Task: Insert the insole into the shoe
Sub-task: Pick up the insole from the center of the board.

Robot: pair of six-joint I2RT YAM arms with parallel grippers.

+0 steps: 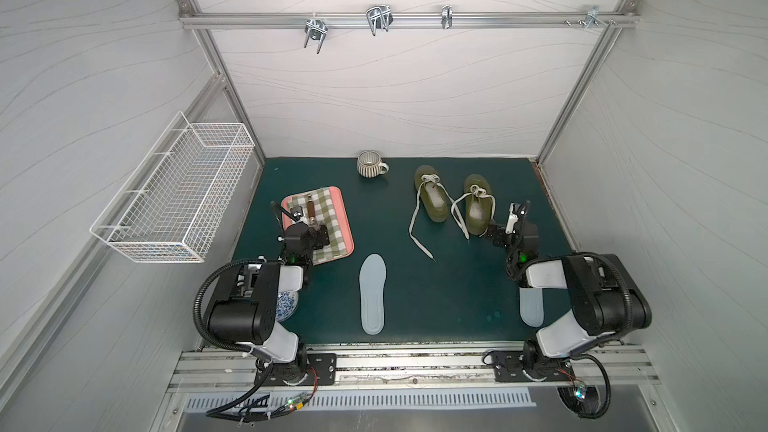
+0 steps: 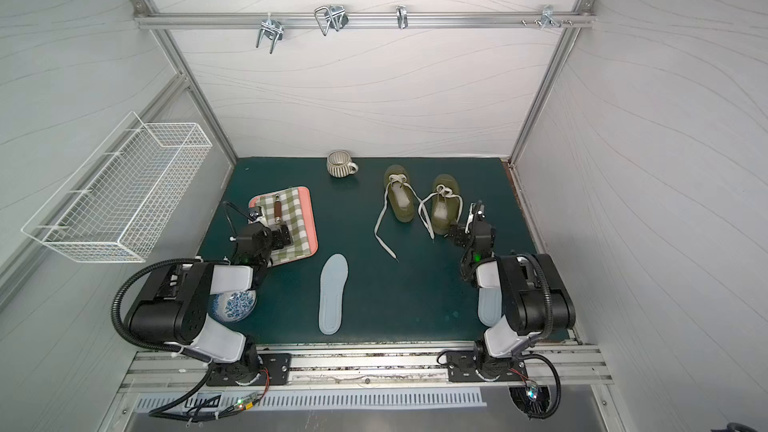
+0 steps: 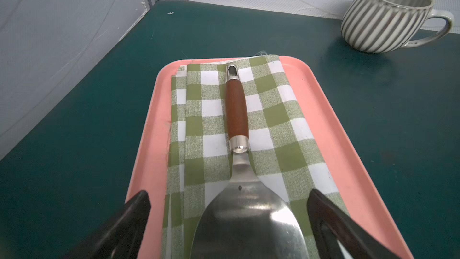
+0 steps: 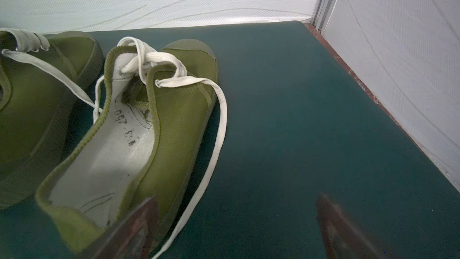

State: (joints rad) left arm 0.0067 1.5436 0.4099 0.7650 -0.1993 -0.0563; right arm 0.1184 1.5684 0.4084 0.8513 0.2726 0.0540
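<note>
Two insoles lie on the green mat (image 1: 436,292): one insole (image 1: 372,293) at 6 o'clock, untouched; the other insole (image 1: 531,307) at 4 o'clock, half under the right arm (image 1: 598,297). The shoe (image 4: 129,130) and its twin (image 4: 32,100) stand at 1 o'clock. Right gripper (image 4: 236,199), forearm reaching toward 12, hovers spread wide at the shoe's heel, holding nothing. Left gripper (image 3: 229,195), likewise spread, straddles a spatula (image 3: 236,110) on a tray (image 3: 323,125) at 10 o'clock.

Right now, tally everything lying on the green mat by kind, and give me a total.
Green shoes: 2
Pale blue insoles: 2, one partly under the right arm
Striped mug: 1
Pink tray: 1
Checked cloth: 1
Spatula: 1
Blue-and-white bowl: 1, partly under the left arm
Total: 9
</note>
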